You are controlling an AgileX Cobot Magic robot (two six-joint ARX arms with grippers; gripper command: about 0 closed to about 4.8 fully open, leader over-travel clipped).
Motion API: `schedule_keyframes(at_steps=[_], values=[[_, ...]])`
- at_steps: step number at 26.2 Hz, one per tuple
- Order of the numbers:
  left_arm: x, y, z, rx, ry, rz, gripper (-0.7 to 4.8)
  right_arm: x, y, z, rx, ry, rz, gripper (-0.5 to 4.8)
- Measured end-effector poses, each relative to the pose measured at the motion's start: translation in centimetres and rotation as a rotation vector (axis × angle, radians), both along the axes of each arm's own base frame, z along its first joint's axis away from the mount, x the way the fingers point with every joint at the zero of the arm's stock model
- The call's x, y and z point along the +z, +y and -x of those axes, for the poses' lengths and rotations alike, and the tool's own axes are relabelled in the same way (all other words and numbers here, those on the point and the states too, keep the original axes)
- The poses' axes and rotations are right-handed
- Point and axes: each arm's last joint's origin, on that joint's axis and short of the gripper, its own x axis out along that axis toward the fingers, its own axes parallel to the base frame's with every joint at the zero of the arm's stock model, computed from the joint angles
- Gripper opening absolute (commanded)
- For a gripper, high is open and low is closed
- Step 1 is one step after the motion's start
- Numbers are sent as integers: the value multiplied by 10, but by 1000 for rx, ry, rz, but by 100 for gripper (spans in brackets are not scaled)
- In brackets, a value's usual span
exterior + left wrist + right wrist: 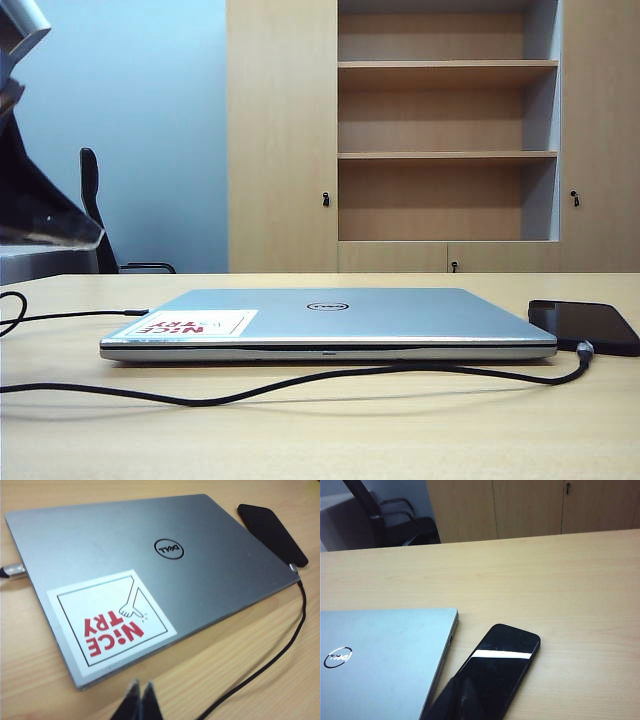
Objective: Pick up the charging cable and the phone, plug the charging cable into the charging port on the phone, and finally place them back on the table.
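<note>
While one closed silver Dell laptop [330, 325] with one sticker [112, 615] lies on the table [320, 430], one phone [585, 325] rests flat just beside it, one charging cable [300, 380] plugged into its near edge. Left gripper [140, 700] hangs fingers together, empty; right gripper [445, 700], blurred, sits nearly closed over the phone.

Closed silver laptop [330, 322] lying flat near the middle of the tabletop, lid up, round logo at its centre; white sticker [111, 616] with red letters "NICE TRY" on the lid's front left corner; beyond the table's far edge, wooden cabinet [445, 130] with open shelves; black chair [395, 517] at the far left.
</note>
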Motion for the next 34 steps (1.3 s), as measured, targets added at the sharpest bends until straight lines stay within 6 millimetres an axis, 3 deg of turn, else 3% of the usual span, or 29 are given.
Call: schedule_keyframes(at_steps=[13, 16, 24, 29, 34], values=[[2, 0, -1, 0, -48, 29, -6, 0, 0, 0, -1, -1, 0, 22], [11, 3, 5, 3, -109, 65, -6, 0, 0, 0, -2, -1, 0, 22], [35, 32, 16, 164, -310, 153, -6, 0, 0, 0, -2, 1, 0, 22], [28, 55, 22, 350, -341, 129, -6, -1, 0, 0, -2, 9, 1, 22], [21, 64, 27, 427, -393, 131, -6, -1, 0, 0, -2, 12, 2, 22]])
